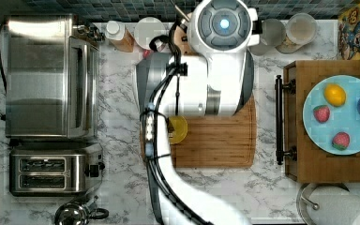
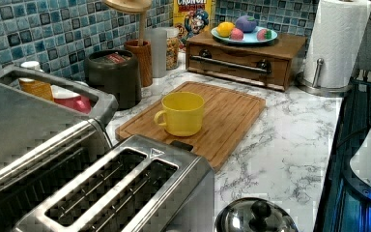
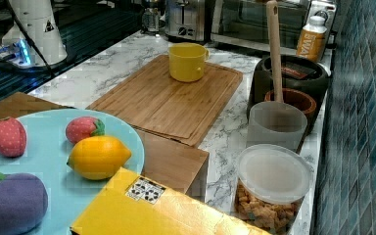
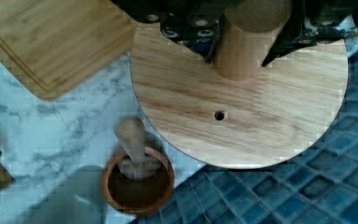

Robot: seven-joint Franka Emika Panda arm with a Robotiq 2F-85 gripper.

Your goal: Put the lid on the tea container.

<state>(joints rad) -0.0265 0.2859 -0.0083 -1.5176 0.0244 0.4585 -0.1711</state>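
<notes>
One gripper [image 4: 244,51] has its two fingers squeezed tight on the knob [image 4: 240,65] of the lid [image 4: 242,116]. You can see this in the wrist view, where the lid is flat and round with a tiny hole in it.

In the left view, going from left to right, first comes the tea container [image 2: 113,72]. It stands on the counter with its top open and a red packet inside. The lid [image 2: 127,5] hangs high in the air at 1 o'clock from the tea container and does not touch it.

Next is the brown cup [image 2: 142,60], just beside the tea container at 3 o'clock. A wooden stick [image 2: 141,29] stands up in the cup, and the lid is right over the stick.

Then comes the yellow cup [image 2: 182,113], at 5 o'clock from the tea container. It sits on the wooden board [image 2: 232,116].
</notes>
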